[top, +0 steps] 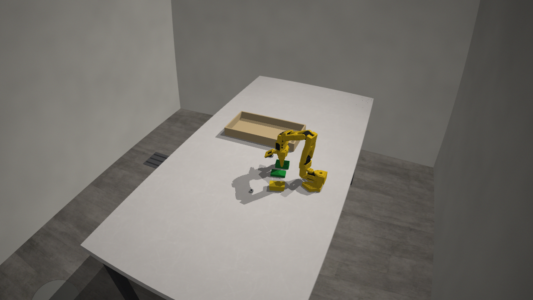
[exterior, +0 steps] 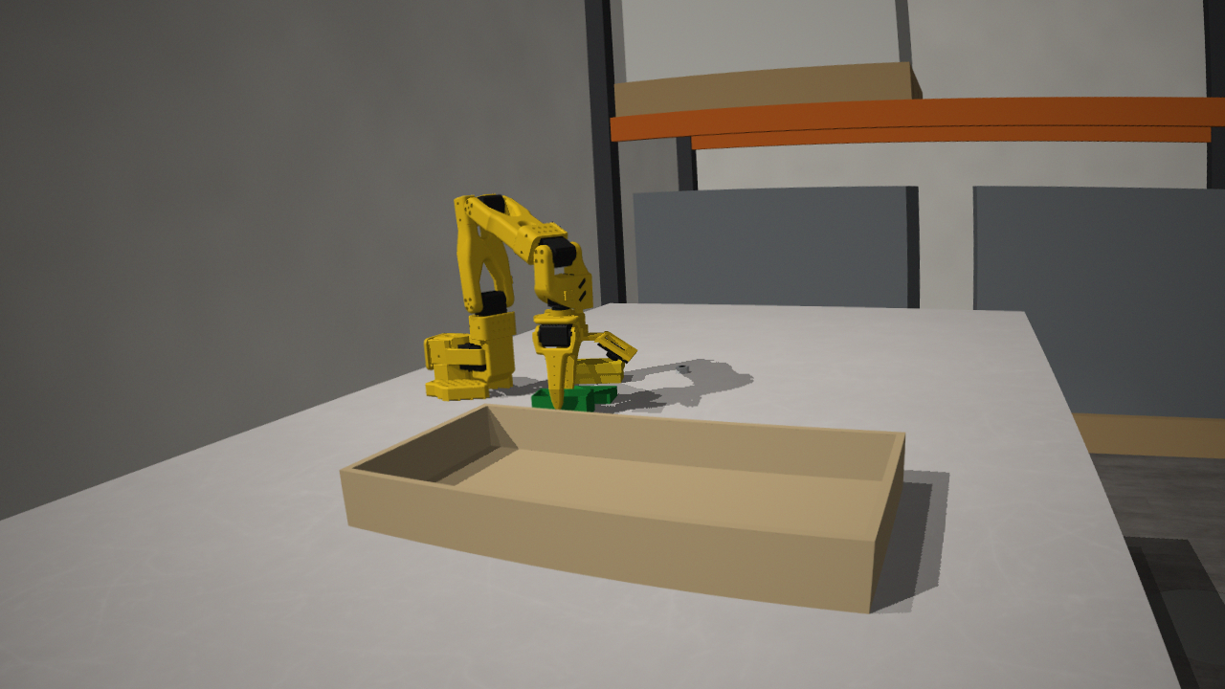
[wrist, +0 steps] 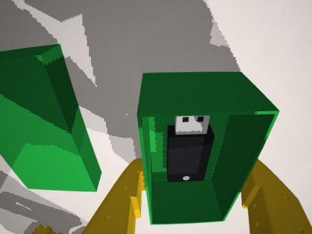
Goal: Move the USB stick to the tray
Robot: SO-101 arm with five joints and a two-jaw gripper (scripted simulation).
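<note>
The green box's base [top: 286, 164] [exterior: 582, 402] [wrist: 192, 92] stands open side up on the table. The USB stick [wrist: 186, 156], black with a silver plug, lies inside it. My gripper [top: 282, 164] [exterior: 558, 402] [wrist: 199, 169] points down and is shut on the base, one finger against each long side wall; the base partly hides the fingertips in the wrist view. The green lid [top: 278, 173] [exterior: 609, 393] [wrist: 55, 162] lies beside the base, closed face up, not touching it. The tan tray [top: 249, 136] [exterior: 599, 540] is beyond the base, with nothing visible in it.
A yellow box [top: 277, 186] [exterior: 599, 370] stands on the other side of the lid from the base. A small grey round object [top: 251, 190] [exterior: 682, 367] sits on the table [top: 193, 223] [exterior: 213, 599] away from the arm. The tray's walls stand a little way from the base.
</note>
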